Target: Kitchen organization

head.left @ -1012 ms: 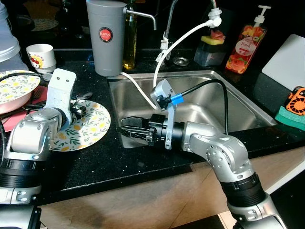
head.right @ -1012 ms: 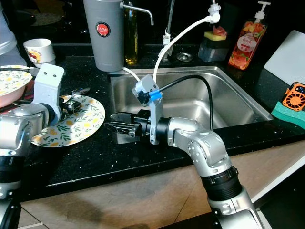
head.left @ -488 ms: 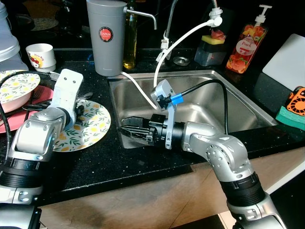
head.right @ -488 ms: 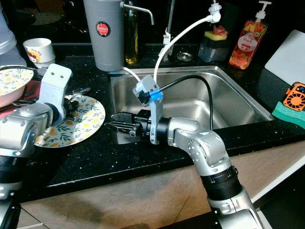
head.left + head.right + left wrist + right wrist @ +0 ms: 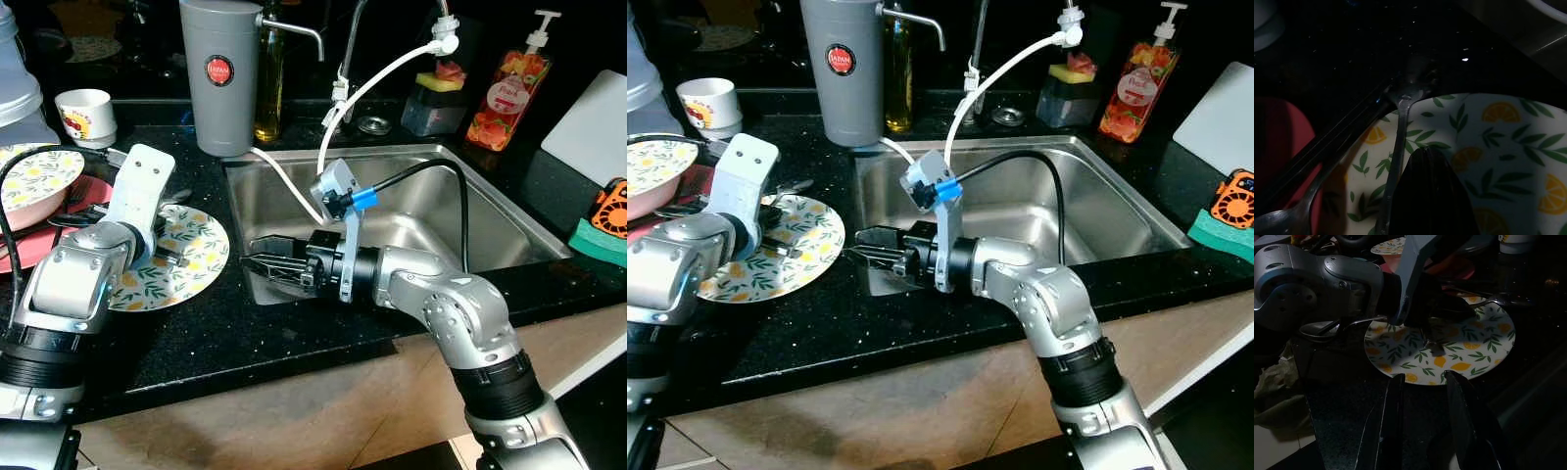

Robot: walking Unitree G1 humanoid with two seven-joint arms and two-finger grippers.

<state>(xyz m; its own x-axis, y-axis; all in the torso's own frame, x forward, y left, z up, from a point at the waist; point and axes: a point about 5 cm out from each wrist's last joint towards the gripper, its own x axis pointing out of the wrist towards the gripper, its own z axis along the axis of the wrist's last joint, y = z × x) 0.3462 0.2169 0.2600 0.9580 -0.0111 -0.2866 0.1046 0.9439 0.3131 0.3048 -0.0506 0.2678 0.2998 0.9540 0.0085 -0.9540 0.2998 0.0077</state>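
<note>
Cutlery still on the plate, sorting barely begun

Plate (image 5: 171, 259) with the lemon print lies flat on the black counter (image 5: 274, 333), just left of the sink (image 5: 421, 211). A spoon (image 5: 1396, 161) rests across it, its head past the rim, with another spoon (image 5: 1283, 218) beside it at the plate's edge. The left end effector (image 5: 165, 257) hangs low over the plate, right by the spoon; its fingers look pressed together in the wrist view, with nothing plainly pinched. The right end effector (image 5: 263, 269) reaches across the sink's front left corner toward the plate, fingers (image 5: 1388, 431) spread and empty.

Judging by the layout, little is done. The plate and cutlery sit unsorted, a second plate (image 5: 34, 181) stands further left on something red, and a cup (image 5: 86, 113) waits at the back near the grey jug (image 5: 223, 73). The sink holds no dishes. The step in hand seems to be lifting the spoon off the plate; everything after that remains.
</note>
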